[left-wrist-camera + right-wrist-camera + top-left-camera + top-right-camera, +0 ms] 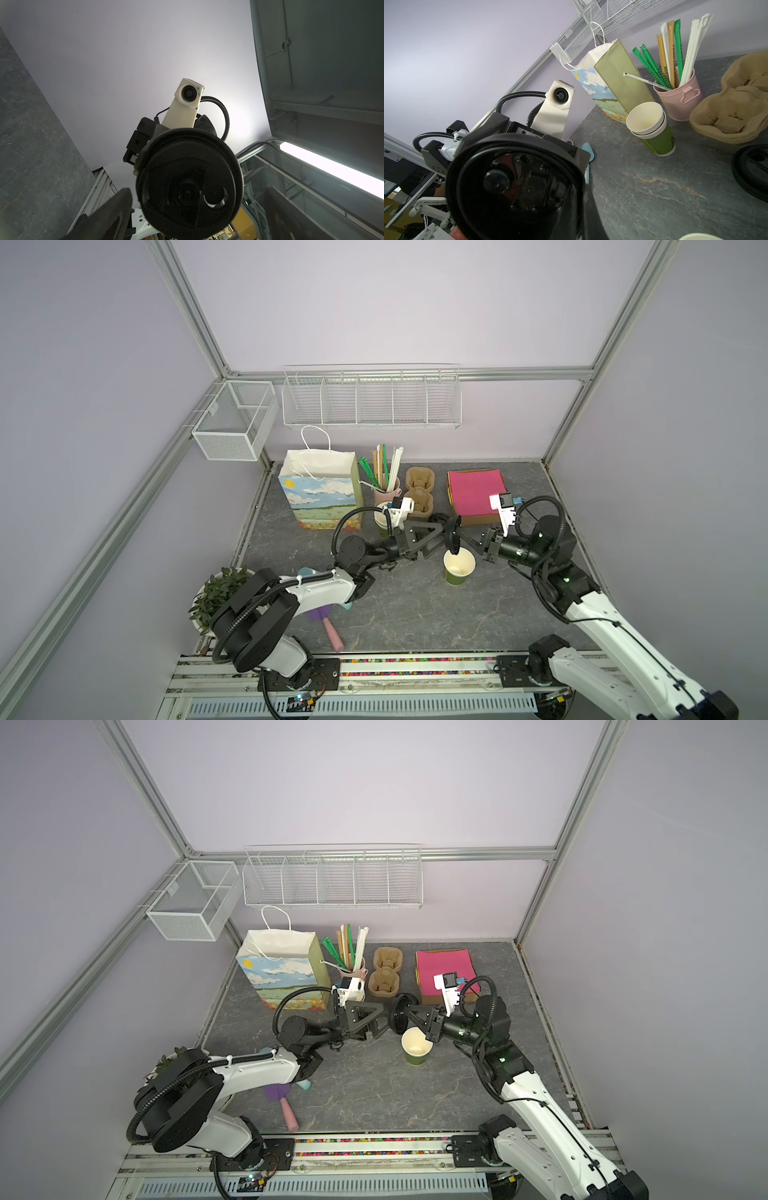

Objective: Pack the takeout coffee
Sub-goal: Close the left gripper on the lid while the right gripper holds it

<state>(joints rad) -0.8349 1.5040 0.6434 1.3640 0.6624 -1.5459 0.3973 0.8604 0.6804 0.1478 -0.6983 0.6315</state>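
The takeout coffee's green paper cup point(459, 569) point(417, 1049) stands alone mid-table, lidless, its cream inside showing. Well above it, a black sip lid point(452, 536) point(400, 1016) hangs on edge, and my right gripper point(460, 540) point(412, 1018) is shut on its rim. In the right wrist view the lid point(512, 187) fills the lower left, with the right gripper point(584, 207) closed on its edge. My left gripper point(444, 538) point(391, 1020) is open, one finger on each side of the lid. In the left wrist view the lid point(189, 187) sits between the fingers point(116, 216), with a gap on both sides.
A painted paper bag point(320, 493) stands open at the back left. Beside it are a pink pot of straws point(387, 487), a stack of lidless green cups point(652, 128), a pulp cup carrier point(419, 489) and pink napkins point(478, 489). Loose black lids point(751, 170) lie near the carrier. A plant point(216, 597) stands front left.
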